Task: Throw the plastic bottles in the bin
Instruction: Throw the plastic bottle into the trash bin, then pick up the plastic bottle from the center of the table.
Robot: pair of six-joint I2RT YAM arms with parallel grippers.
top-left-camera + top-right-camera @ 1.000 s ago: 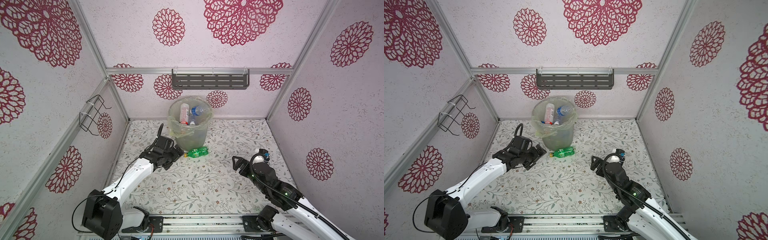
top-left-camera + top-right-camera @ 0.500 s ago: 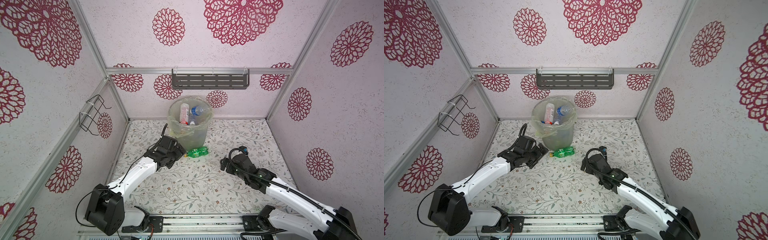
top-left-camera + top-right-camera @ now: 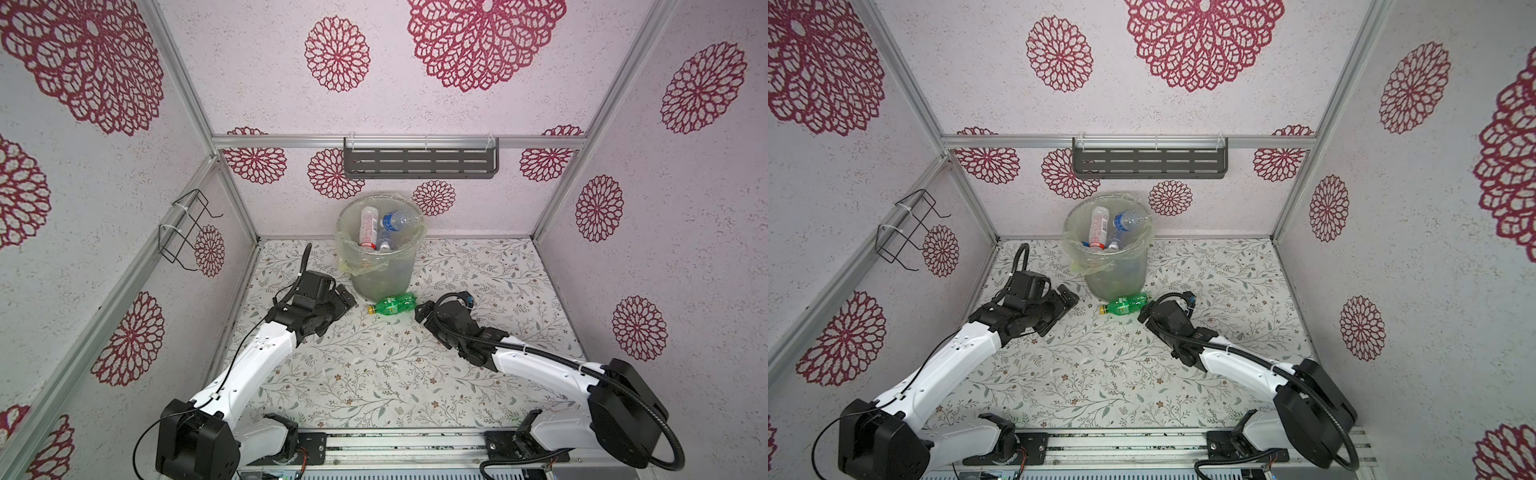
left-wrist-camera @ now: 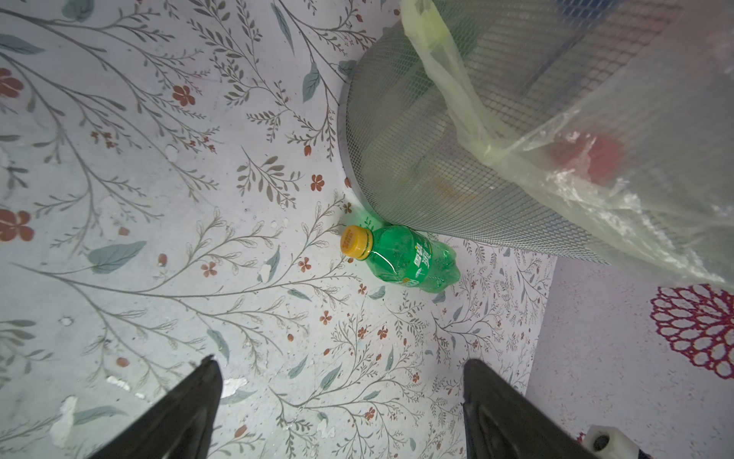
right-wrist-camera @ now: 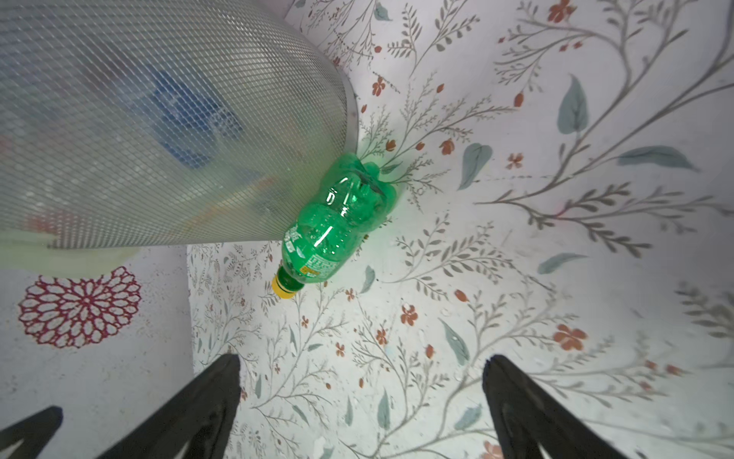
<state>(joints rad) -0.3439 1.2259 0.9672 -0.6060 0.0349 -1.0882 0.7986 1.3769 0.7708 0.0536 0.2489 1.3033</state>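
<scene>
There, green bottle against the bin.

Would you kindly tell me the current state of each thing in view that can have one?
green bottle: lying on its side at the bin's base, cap on, not held.
bin: upright, lined with a bag, partly filled.
other bottles: inside the bin.
left gripper: open, empty.
right gripper: open, empty.
</scene>
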